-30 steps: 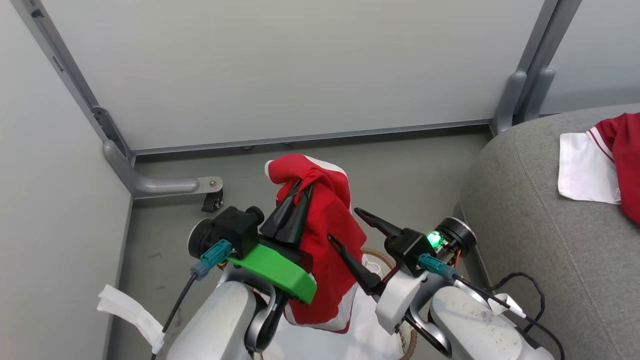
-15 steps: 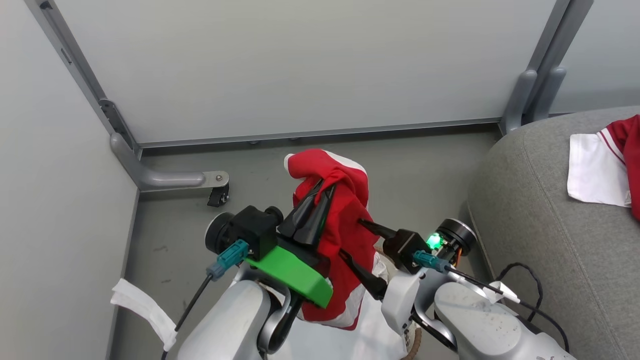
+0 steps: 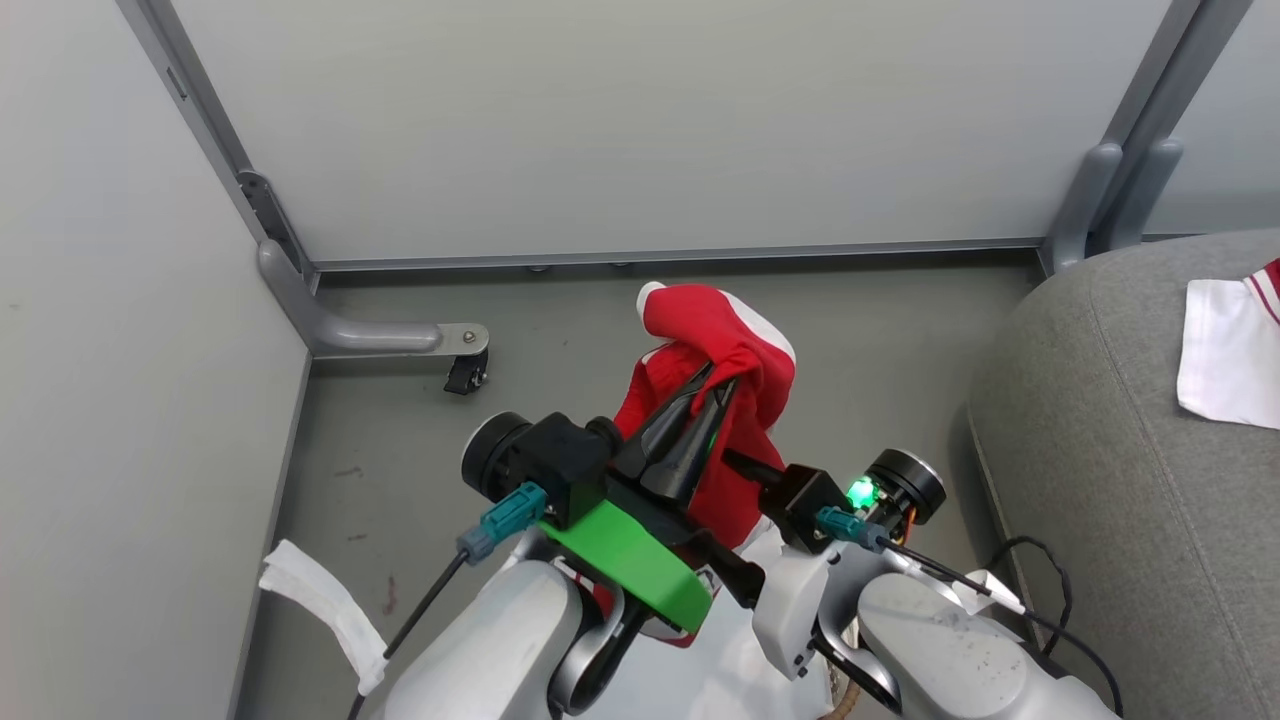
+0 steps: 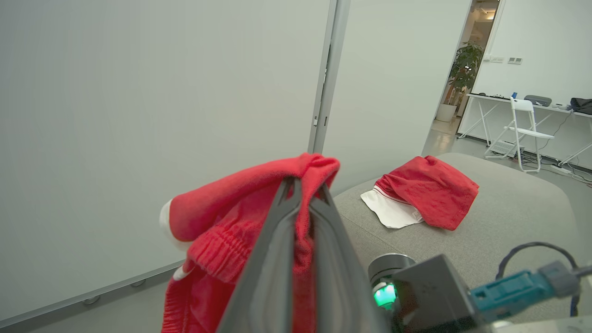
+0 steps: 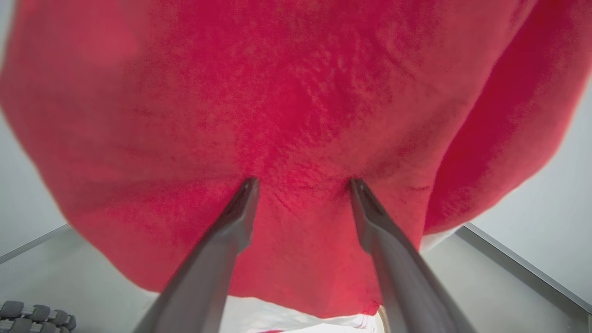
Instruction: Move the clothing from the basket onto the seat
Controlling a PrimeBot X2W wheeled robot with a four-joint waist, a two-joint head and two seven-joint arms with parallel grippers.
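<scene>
My left gripper (image 3: pixel 720 380), clamped on a red garment (image 3: pixel 720 320), has carried it nearer the sofa cushion (image 3: pixel 1100 480); my right gripper (image 5: pixel 303 182), fingers apart, touches it.

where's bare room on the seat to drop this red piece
The seat is bare along its near rounded edge, between the floor and the red-and-white garment already lying there, and beyond that garment. Around the garment itself it's clear.

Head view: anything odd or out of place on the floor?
A small reddish smear is on the floor by the left wall; what it is, I cannot tell. Elsewhere nothing stands out: left gripper pinches the clothing, right gripper open against it.
</scene>
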